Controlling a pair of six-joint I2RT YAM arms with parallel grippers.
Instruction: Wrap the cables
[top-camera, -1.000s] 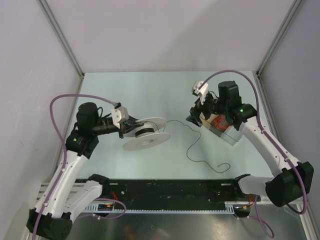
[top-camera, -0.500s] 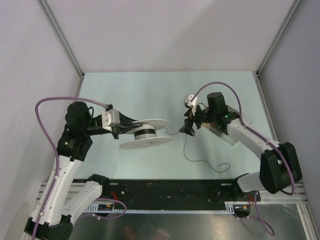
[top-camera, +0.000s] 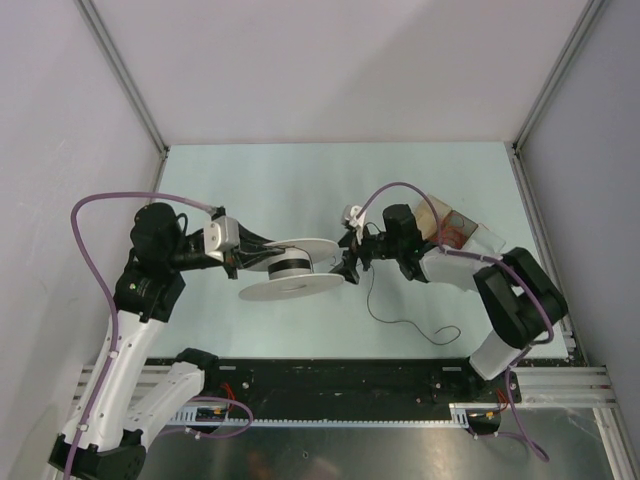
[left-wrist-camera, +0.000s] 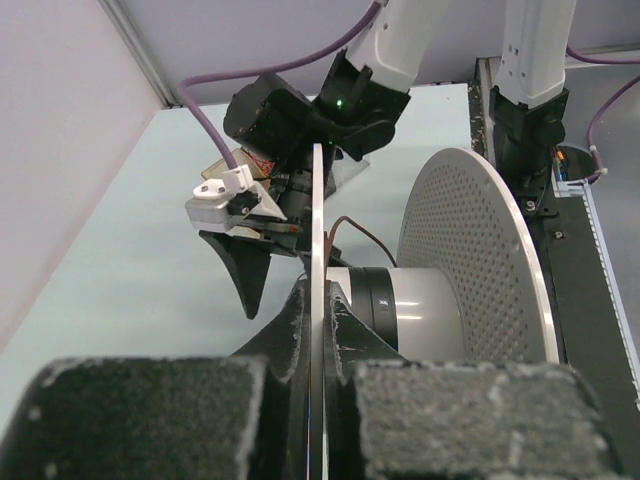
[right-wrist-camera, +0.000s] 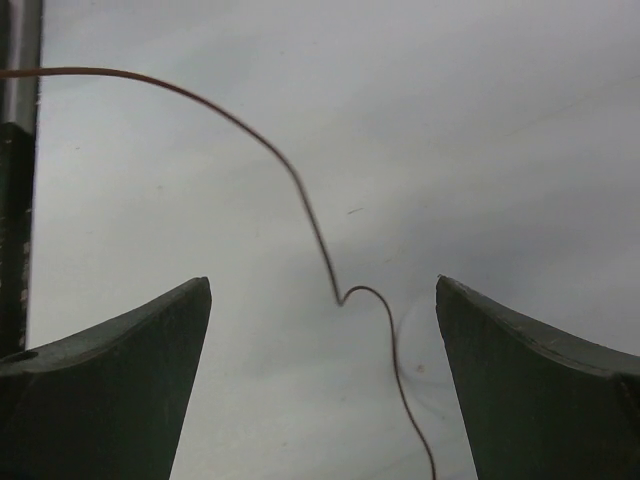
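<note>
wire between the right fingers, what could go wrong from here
1. The right gripper is open and the thin wire hangs loose between its fingers, so closing may miss it or let it slip out.
2. That gripper sits close to the spool, which the left gripper clamps by one flange only; a bump could tilt it.
3. The wire's long tail lies looped on the table and may tangle when pulled.

A white spool (top-camera: 285, 289) is sitting clamped in the left jaws. Well behind the right jaws, a clear box (top-camera: 485, 238) is holding an orange-red coil (top-camera: 454, 236) on the tabletop (top-camera: 300, 190).
</note>
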